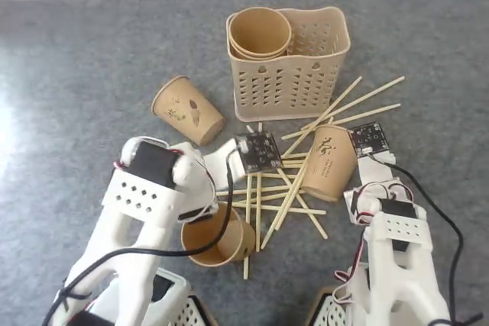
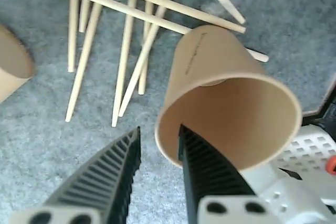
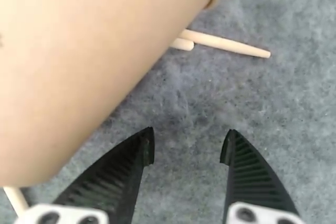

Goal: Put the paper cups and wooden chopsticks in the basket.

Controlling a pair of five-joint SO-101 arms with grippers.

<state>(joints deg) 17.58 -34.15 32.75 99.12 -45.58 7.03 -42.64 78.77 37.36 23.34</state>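
- Tan paper cup lies on its side; the left gripper straddles its rim, fingers narrowly parted.
- The right gripper is spread wide and empty beside a second cup.

Robotics lab, grey felt tabletop

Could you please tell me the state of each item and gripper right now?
basket: upright, partly filled
nested cups: upright inside basket
left cup: on its side
chopsticks: scattered loose, outside basket
right cup: on its side, over chopsticks
front cup: on its side
left gripper: open, jaws astride front cup's rim
right gripper: open, empty
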